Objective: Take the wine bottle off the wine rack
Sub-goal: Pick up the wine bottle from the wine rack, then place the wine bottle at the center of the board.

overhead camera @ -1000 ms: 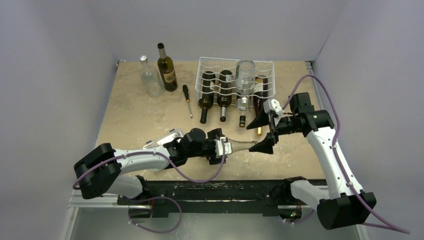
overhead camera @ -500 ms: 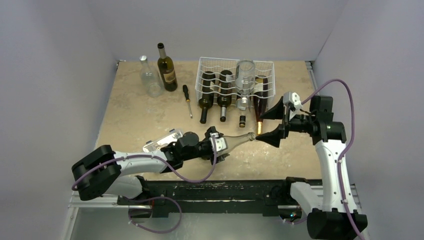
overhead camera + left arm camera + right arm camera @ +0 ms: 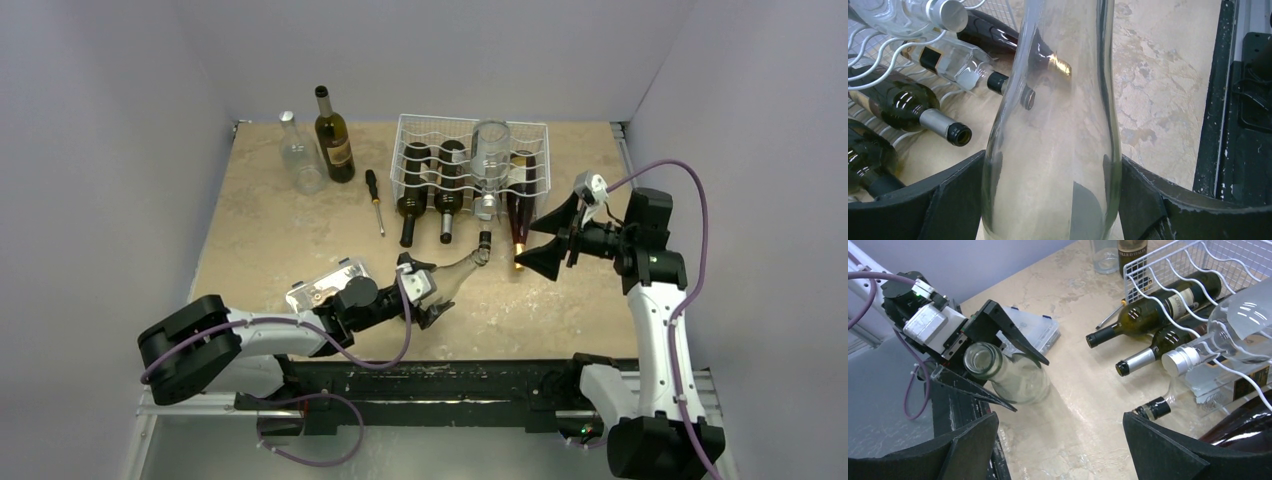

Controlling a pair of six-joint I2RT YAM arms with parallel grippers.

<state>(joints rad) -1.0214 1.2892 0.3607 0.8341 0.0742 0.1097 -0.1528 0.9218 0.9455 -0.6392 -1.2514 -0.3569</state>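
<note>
A clear glass wine bottle [image 3: 452, 277] lies tilted low over the table, its neck pointing up-right toward the rack. My left gripper [image 3: 424, 290] is shut on its wide body; both black fingers [image 3: 950, 200] press the glass [image 3: 1053, 150]. The right wrist view shows the same bottle [image 3: 1018, 380] held clear of the rack. The white wire wine rack [image 3: 408, 135] stands at the back with several dark bottles [image 3: 414, 185] and a clear one [image 3: 490, 150] lying in it. My right gripper [image 3: 548, 236] hangs open right of the rack's front, nothing between its fingers [image 3: 1063, 450].
A clear bottle [image 3: 298, 155] and a dark bottle [image 3: 333, 135] stand at the back left. A screwdriver [image 3: 375, 200] lies left of the rack. A clear plastic box [image 3: 325, 285] sits beside my left arm. Bottle necks [image 3: 445, 225] stick out of the rack's front.
My left arm swung the bottle's neck up toward the rack. My right gripper pulled away from the neck to the right and stayed open.
</note>
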